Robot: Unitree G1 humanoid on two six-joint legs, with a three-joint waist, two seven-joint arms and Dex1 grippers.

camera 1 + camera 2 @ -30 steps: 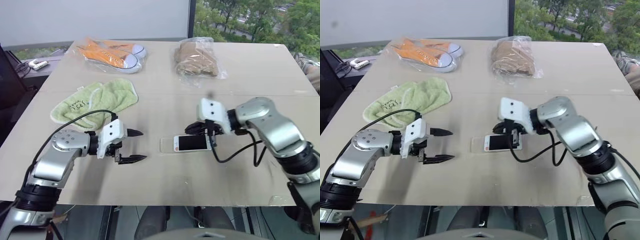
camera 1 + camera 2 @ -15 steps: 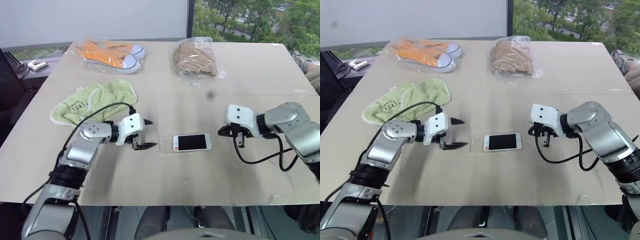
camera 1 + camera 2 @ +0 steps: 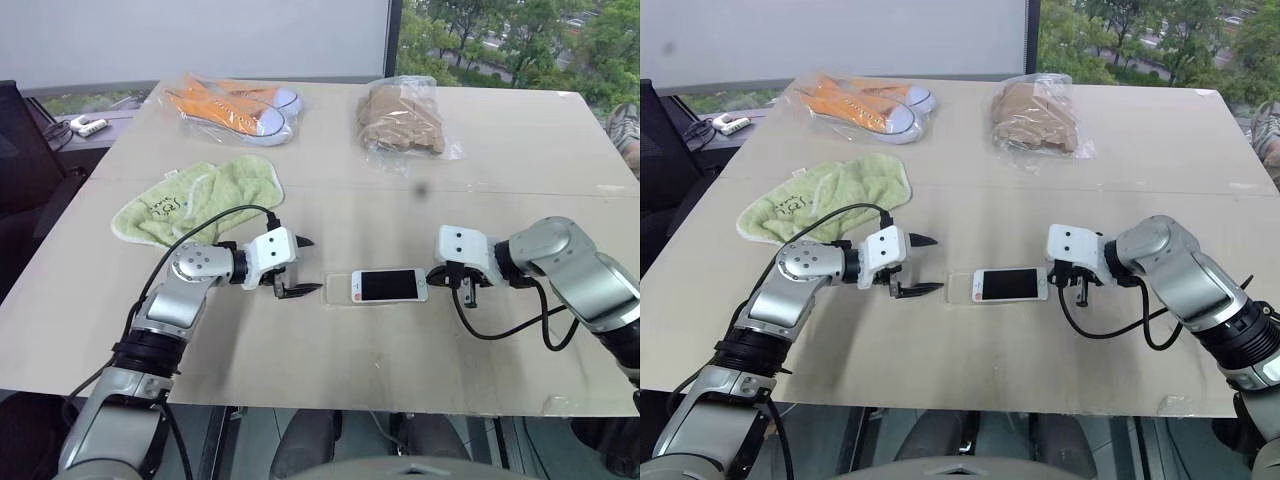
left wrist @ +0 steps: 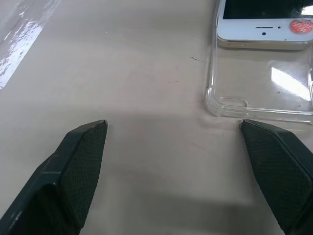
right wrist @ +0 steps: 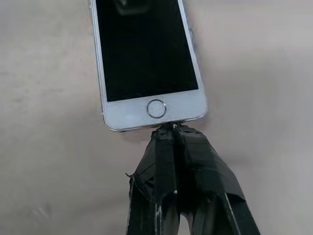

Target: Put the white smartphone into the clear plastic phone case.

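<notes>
The white smartphone lies flat on the table, screen up, its home button at the right end. The clear plastic phone case lies under the phone's left part, and its bare left end sticks out. My left gripper stands open just left of the case. In the left wrist view one of its fingertips is right at the case's near edge. My right gripper is shut and empty. Its tip rests against the phone's home-button end.
At the back of the table lie orange shoes in a clear bag and brown items in another bag. A green towel lies at the left. A small white device sits beyond the table's left edge.
My left gripper has moved right, up to the case's left end. My right gripper left its spot over the phone, swung out to the right, then came down to the phone's right end.
</notes>
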